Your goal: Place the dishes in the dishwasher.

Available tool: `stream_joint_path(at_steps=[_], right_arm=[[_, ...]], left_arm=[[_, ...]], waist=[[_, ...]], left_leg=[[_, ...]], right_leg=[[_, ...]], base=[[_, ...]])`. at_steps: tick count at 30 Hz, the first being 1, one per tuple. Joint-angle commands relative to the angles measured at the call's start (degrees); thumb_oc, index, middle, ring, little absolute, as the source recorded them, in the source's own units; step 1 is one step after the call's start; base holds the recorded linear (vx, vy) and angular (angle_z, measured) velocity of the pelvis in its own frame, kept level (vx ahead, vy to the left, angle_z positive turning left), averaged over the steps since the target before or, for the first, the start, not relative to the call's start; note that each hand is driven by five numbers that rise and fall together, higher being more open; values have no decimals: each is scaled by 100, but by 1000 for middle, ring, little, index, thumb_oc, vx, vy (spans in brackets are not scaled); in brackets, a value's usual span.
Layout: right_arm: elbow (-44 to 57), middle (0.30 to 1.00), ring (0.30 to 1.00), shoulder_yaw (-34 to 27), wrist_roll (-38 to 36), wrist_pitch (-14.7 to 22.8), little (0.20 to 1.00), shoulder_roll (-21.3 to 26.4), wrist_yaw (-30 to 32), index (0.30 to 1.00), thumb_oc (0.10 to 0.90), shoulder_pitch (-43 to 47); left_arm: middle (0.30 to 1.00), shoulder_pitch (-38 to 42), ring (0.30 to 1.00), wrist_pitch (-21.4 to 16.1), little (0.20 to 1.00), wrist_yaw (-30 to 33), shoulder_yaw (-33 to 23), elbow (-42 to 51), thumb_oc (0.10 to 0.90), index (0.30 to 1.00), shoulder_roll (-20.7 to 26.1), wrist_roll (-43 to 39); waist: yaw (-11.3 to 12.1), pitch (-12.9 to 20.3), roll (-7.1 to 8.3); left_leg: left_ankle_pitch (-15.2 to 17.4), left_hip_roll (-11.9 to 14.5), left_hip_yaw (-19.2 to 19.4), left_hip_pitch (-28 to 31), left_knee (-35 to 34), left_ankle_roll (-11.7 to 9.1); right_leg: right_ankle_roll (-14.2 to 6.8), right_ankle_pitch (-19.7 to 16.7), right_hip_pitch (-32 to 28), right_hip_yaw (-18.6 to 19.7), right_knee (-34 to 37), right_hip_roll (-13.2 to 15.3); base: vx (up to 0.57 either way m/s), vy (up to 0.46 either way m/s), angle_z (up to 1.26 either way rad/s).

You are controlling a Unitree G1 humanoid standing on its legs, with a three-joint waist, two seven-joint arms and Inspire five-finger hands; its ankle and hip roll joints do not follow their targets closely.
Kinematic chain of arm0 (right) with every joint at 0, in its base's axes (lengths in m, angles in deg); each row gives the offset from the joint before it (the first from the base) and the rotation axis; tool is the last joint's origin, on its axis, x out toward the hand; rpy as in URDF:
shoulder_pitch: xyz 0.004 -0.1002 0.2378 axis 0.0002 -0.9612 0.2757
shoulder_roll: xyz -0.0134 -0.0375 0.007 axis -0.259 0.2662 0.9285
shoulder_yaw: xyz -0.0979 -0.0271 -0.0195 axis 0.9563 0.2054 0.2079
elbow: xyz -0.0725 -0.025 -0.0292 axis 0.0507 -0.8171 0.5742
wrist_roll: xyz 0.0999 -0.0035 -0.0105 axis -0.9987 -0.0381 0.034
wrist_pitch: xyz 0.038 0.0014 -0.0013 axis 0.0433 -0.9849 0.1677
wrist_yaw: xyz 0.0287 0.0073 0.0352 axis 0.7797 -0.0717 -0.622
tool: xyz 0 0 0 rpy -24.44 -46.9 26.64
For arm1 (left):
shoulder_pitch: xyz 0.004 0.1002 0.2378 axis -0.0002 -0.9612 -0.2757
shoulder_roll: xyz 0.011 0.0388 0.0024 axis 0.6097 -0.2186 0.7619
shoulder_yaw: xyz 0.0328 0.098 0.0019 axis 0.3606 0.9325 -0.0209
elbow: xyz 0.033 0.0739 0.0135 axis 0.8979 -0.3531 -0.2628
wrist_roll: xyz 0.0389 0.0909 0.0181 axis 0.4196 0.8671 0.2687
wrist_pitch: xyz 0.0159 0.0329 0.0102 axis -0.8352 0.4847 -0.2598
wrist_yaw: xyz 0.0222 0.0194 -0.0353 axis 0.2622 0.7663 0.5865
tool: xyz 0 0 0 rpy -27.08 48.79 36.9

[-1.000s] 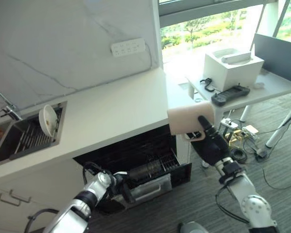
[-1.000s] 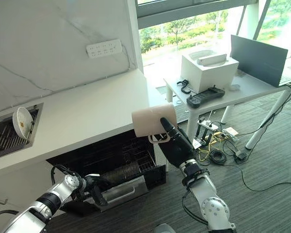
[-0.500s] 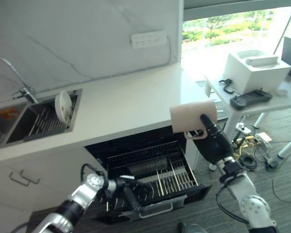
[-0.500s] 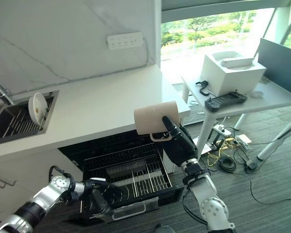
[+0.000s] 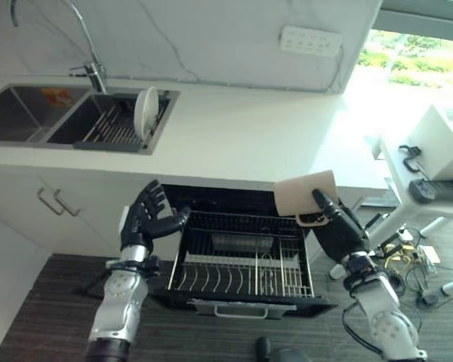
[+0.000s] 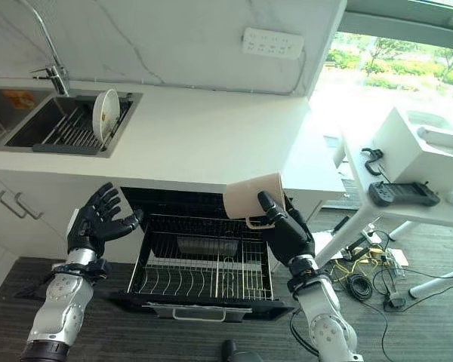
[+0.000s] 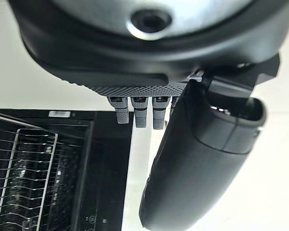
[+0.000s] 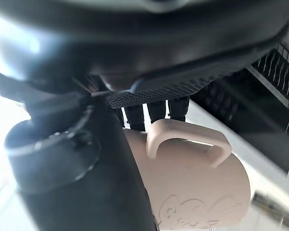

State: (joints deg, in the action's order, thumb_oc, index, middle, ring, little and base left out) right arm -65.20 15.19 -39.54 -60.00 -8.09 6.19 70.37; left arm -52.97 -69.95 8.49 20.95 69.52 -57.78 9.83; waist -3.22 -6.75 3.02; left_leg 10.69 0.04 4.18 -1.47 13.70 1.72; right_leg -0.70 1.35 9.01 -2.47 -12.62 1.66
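A beige mug [image 5: 306, 194] lies on its side in my right hand [image 5: 340, 232], which is shut on it, thumb along its body and fingers by the handle [image 8: 185, 137]. The mug hangs over the right end of the dishwasher's pulled-out wire rack [image 5: 245, 265], above the level of the counter's edge. The rack holds a dark item at its back and rows of bare tines. My left hand [image 5: 145, 220] is raised beside the rack's left side, fingers spread and open, holding nothing. In the sink's drying rack a white plate [image 5: 145, 110] stands on edge.
The white counter [image 5: 249, 143] runs above the dishwasher, with a double sink and tap [image 5: 90, 72] at its left. A cabinet front with bar handles [image 5: 54, 204] is left of the dishwasher. A white side table [image 6: 430, 204] with a box and a controller stands right, cables on the floor.
The view has swung left. My left hand has left the rack's front handle and risen, open, beside the rack. The rack stands fully pulled out. The right hand still holds the mug.
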Motion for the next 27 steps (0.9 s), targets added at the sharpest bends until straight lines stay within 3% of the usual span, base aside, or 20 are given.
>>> stream_joint_path(at_steps=[1,5,11,16,19,27], right_arm=[[366,300,300,-693,254,537,300,107,-50,300,400,417],[119,300,300,-841,394,688,300,273,111,300,400,433],[-116,300,300,-768,608,736,300,644,356,300,400,543],[-542,300,300,-571,1099,688,300,839,476,300,400,613],[-812,300,300,-428,1598,380,300,1134,519,300,400,729],[-1362,300,300,20,2392,-250,300,1911,466,300,400,1297]], left_arm=[[900,233,900,-332,900,-265,124,618,800,900,360,342],[900,39,900,90,900,-541,335,502,800,900,408,139],[900,-58,900,1217,900,-1266,1158,259,800,900,924,1065],[900,87,900,1412,900,-1129,1414,228,800,900,1208,1183],[900,175,900,1634,900,-1071,1531,209,800,900,1277,1190],[900,428,900,1788,900,-1073,1774,190,800,900,1452,1118]], waist=[[-39,174,-41],[24,83,32],[34,-196,-10],[14,-290,-52],[37,-319,-51],[167,-467,-80]], left_leg=[[-76,232,21,-376,349,-175],[-86,265,28,-398,349,-179],[-176,328,69,-540,349,-166],[-212,364,124,-593,349,-169],[-235,378,134,-595,349,-188],[-314,393,106,-662,349,-235]], right_leg=[[-564,384,-267,-5,-457,472],[-586,350,-264,-12,-457,464],[-660,212,-118,-11,-457,456],[-695,179,-55,-19,-457,476],[-705,176,-63,-40,-457,488],[-691,158,-61,-98,-457,515]], base=[[23,-50,4],[26,-72,8],[-34,-52,5],[-27,-21,-5],[12,-46,-2],[-8,-32,-1]])
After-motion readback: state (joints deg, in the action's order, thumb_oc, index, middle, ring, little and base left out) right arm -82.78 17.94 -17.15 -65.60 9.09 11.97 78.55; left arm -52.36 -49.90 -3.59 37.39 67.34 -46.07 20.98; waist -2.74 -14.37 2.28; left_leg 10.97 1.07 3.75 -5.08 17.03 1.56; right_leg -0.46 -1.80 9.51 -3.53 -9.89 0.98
